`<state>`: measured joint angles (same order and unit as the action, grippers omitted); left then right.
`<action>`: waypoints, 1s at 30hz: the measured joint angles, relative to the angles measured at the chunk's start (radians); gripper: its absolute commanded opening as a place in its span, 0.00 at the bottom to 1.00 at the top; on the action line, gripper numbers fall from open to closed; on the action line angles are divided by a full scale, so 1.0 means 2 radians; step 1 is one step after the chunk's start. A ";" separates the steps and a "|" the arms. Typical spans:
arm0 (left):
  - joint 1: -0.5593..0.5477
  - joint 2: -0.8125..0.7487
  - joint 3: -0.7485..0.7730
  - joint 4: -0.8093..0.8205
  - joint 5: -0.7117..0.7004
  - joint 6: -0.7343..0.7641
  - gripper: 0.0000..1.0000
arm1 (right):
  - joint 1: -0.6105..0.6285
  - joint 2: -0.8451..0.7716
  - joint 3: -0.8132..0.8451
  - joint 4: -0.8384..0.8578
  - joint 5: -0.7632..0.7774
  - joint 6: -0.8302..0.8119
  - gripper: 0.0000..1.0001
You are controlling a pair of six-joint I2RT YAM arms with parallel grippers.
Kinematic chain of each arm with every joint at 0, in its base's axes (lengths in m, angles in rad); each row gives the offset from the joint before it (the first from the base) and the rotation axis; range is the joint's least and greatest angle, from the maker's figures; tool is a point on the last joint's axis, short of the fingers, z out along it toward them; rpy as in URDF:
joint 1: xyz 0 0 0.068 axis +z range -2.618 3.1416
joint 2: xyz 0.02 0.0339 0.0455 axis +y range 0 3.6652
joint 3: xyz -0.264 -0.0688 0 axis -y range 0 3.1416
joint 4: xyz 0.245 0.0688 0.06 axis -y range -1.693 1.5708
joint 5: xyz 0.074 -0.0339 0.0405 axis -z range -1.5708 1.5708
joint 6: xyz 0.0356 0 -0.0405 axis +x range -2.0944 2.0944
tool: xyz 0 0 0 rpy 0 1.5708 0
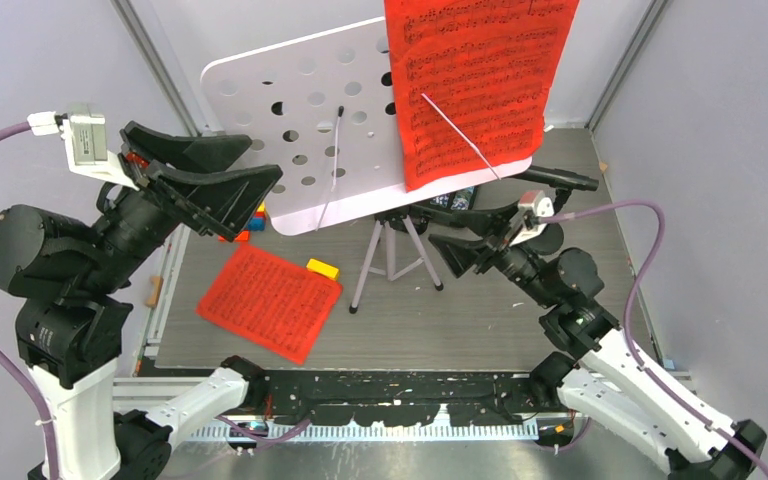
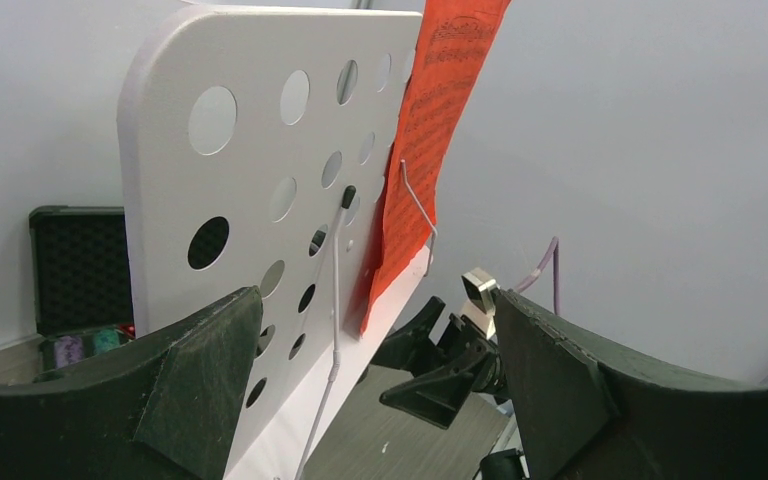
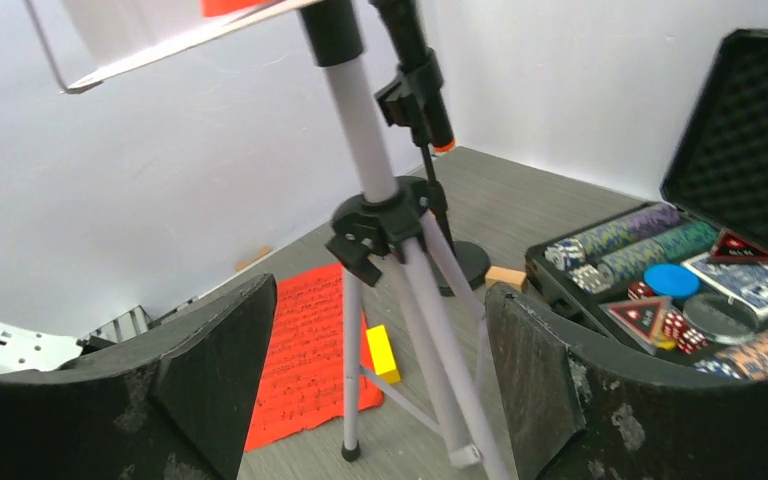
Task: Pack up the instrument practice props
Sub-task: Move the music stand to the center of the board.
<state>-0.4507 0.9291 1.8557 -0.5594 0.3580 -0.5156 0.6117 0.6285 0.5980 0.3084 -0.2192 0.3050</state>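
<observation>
1. Our left gripper [image 2: 378, 312] has its jaws spread wide with nothing in them.
2. Just ahead of those jaws, in line with the gap, the white music rack [image 2: 250, 150] stands tilted. A red sheet-music page [image 2: 430, 130] leans on its far half under a wire holder [image 2: 415, 200].
3. Our right gripper [image 3: 378, 300] is also spread wide and grips nothing.
4. The rack's silver tripod legs [image 3: 400, 270] rise in the gap just past these fingertips. We see no contact with either jaw.
5. Beyond the legs, a second red page [image 3: 310, 350] lies flat on the table, with a yellow block [image 3: 383, 352] touching its edge.
6. Farther on stands a black microphone pole [image 3: 422, 90] on its round base [image 3: 468, 262].
7. Past the right-hand jaw, the open poker chip case [image 3: 750, 130] sits on the table.
</observation>
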 measured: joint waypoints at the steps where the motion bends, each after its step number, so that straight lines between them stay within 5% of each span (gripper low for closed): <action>1: 0.000 0.000 -0.001 0.000 0.000 0.000 0.89 | 0.019 0.006 0.000 0.007 0.012 -0.010 0.81; 11: 0.000 0.000 -0.004 0.000 0.000 0.000 0.89 | 0.165 0.082 -0.004 0.100 0.135 -0.102 0.70; 30: 0.000 -0.008 -0.023 0.000 0.000 0.000 0.90 | 0.194 0.244 0.001 0.295 0.247 -0.214 0.62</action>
<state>-0.4507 0.9127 1.8103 -0.5591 0.3584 -0.5148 1.0004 1.1160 0.5999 0.8989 0.2749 -0.1238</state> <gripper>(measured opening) 0.896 0.633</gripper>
